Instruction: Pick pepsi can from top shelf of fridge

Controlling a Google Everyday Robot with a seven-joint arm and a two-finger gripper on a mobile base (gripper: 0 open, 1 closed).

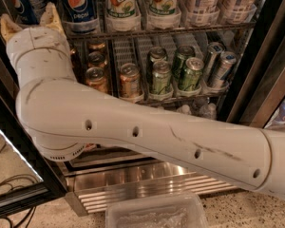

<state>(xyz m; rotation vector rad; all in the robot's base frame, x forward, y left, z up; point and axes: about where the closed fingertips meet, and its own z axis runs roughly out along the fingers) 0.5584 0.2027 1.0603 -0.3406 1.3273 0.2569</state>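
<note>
A blue pepsi can [80, 4] with the round logo stands on the top shelf [156, 31] of the fridge [256, 75], at the upper left. Another blue can [20, 4] stands left of it, partly hidden. My gripper [29, 22] is at the upper left, its two tan fingertips [51, 14] spread apart, just below and left of the pepsi can. Nothing is between the fingers. My thick white arm [133, 127] crosses the frame.
White-and-green 7UP cans [119, 4] and pale cans [199, 1] fill the rest of the top shelf. The lower shelf holds orange-gold cans [129, 80] and green cans [190, 72]. The ribbed steel base [147, 184] and a clear plastic tray [154, 213] lie below. Cables [9, 189] are on the floor at the left.
</note>
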